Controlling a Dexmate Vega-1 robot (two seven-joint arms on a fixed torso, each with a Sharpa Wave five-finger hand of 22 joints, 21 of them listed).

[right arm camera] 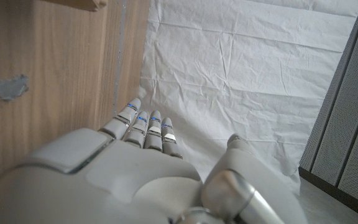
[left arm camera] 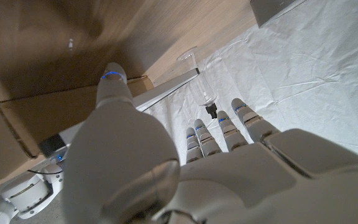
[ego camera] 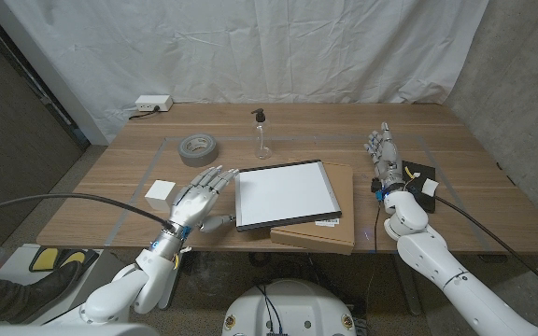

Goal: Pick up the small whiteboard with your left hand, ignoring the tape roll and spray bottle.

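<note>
A: Which step was in hand?

B: The approach. I had the left hand at the near-left edge of the small whiteboard, fingers spread and holding nothing, the thumb low by the board's near corner.

A: Where did the board lie?

B: Mid-bench, resting on a flat cardboard box so that its left side overhung the bench. In the left wrist view the thumb reached beneath that overhanging edge.

A: And the next move?

B: In my judgement, closing fingers above and thumb below, then lifting. The right hand waited at the far right, fingers straight, gripping nothing. Farther back stood the tape roll and spray bottle, both to be ignored.
</note>
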